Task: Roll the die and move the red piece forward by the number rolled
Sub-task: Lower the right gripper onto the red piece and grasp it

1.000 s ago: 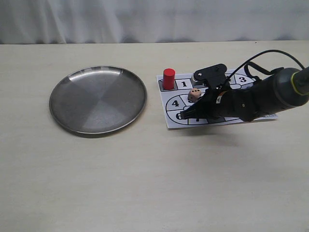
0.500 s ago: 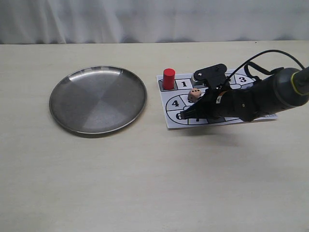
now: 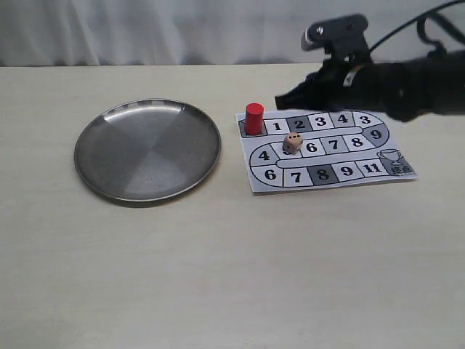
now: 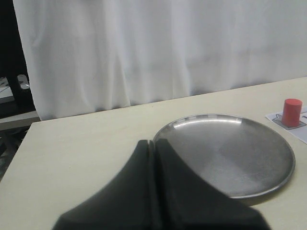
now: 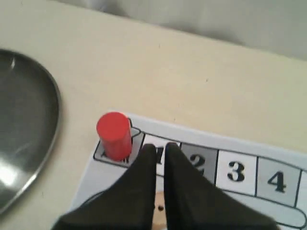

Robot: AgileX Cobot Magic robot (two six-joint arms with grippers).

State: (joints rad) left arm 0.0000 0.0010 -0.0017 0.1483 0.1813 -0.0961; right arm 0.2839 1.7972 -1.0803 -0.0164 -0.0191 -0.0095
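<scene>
The red piece (image 3: pixel 253 118) stands upright on the start square at the left end of the paper game board (image 3: pixel 378 166). The die (image 3: pixel 292 142) lies on the board near the 4 and 6 squares, free of any gripper. My right gripper (image 3: pixel 280 102) hovers above the board's far edge, just right of the red piece, fingers almost together and holding nothing. From the right wrist, its tips (image 5: pixel 159 147) sit over square 1 beside the red piece (image 5: pixel 114 135), with the die (image 5: pixel 159 211) showing through the slit below. My left gripper (image 4: pixel 153 142) is shut and empty.
A round steel plate (image 3: pixel 147 149) lies left of the board; the left wrist view shows it (image 4: pixel 230 153) just beyond the left fingers, with the red piece (image 4: pixel 291 112) past it. A white curtain backs the table's far edge.
My right arm has risen from low beside the die to high over the board's far edge. The whole board now shows. The die and the red piece have not moved.
</scene>
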